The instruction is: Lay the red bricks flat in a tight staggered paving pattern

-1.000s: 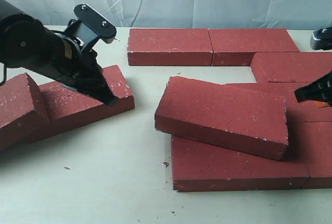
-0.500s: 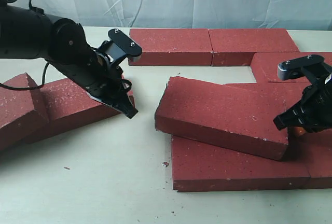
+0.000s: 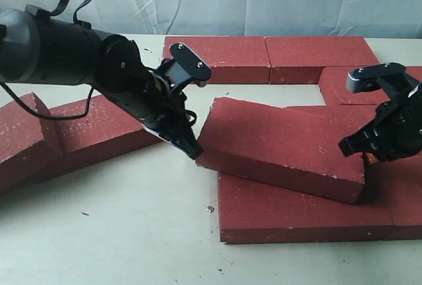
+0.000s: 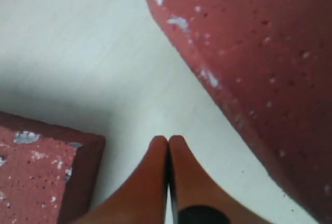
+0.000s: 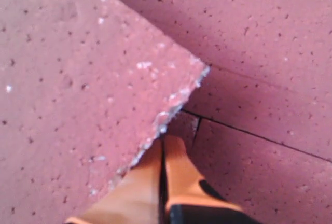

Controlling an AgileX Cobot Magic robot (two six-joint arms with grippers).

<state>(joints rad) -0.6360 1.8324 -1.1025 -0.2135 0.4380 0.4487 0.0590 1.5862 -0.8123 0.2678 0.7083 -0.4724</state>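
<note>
A tilted brick (image 3: 283,146) lies askew at centre frame, its near side resting on a flat brick (image 3: 297,218) at lower right. The left gripper (image 3: 191,149) has its jaws pressed together and holds nothing. Its tip is just beside the tilted brick's lower left corner, low over the table (image 3: 119,225). The right gripper (image 3: 353,145) is likewise closed and empty, and it sits at that brick's right end; its wrist view shows the tips against a chipped corner. Two back bricks (image 3: 217,59) lie end to end at top centre. Two left bricks (image 3: 92,130) overlap at the left edge.
</note>
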